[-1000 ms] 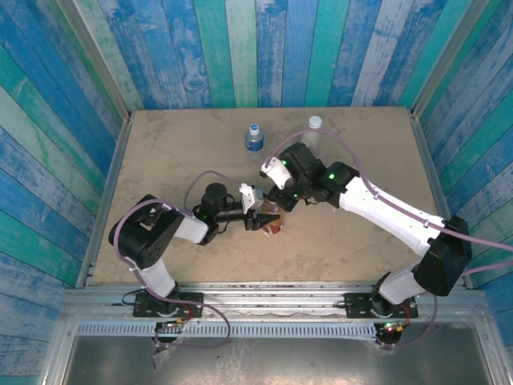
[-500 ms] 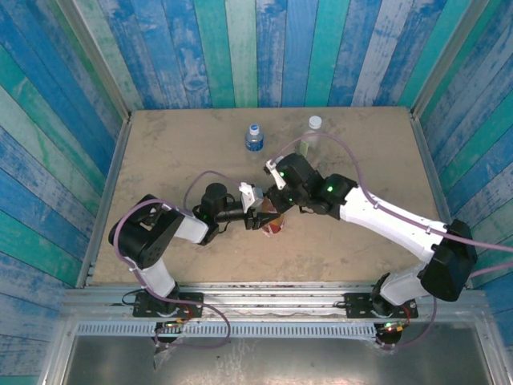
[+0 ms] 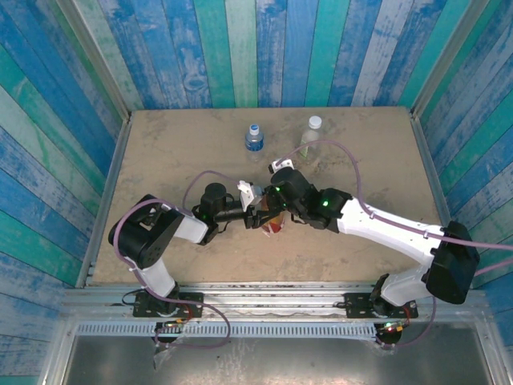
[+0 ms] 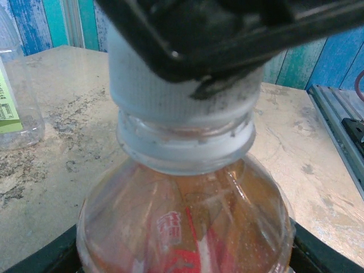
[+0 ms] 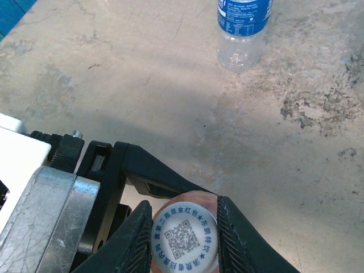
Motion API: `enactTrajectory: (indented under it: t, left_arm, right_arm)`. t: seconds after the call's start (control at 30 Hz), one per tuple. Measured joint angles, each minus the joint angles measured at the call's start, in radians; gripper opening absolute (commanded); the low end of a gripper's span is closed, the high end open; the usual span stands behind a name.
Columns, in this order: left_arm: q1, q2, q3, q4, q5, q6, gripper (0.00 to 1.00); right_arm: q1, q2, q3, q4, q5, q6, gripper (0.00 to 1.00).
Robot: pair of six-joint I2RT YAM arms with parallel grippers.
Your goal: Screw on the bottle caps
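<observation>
Turned since a second ago, my right gripper (image 5: 185, 243) pinches the white cap (image 4: 170, 96) on the orange bottle (image 4: 182, 222) which my left gripper (image 3: 256, 218) clamps mid-table; hidden from above, its QR print (image 5: 183, 237) shows at my right wrist.

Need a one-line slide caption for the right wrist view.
Right gripper clamped on the white QR-printed cap atop the orange bottle, blue-label bottle standing beyond.

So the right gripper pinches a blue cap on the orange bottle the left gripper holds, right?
No: the cap is white, not blue, as the right wrist view shows. The right gripper pinches it on the orange bottle the left gripper holds.
</observation>
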Motion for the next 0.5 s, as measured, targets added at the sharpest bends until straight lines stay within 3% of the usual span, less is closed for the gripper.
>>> enactTrajectory:
  t: [0.27, 0.33, 0.5]
  left_arm:
    - [-0.006, 0.000, -0.001, 0.002, 0.001, 0.018, 0.58]
    - [-0.006, 0.000, -0.001, 0.002, 0.001, 0.020, 0.58]
    - [-0.006, 0.000, -0.001, 0.003, 0.010, 0.022, 0.58]
  right_arm:
    - [0.006, -0.002, 0.025, -0.090, -0.037, -0.098, 0.62]
    - [0.005, -0.022, 0.024, -0.110, -0.041, -0.139, 0.66]
    - [-0.004, -0.129, 0.023, -0.127, -0.085, -0.266, 0.63]
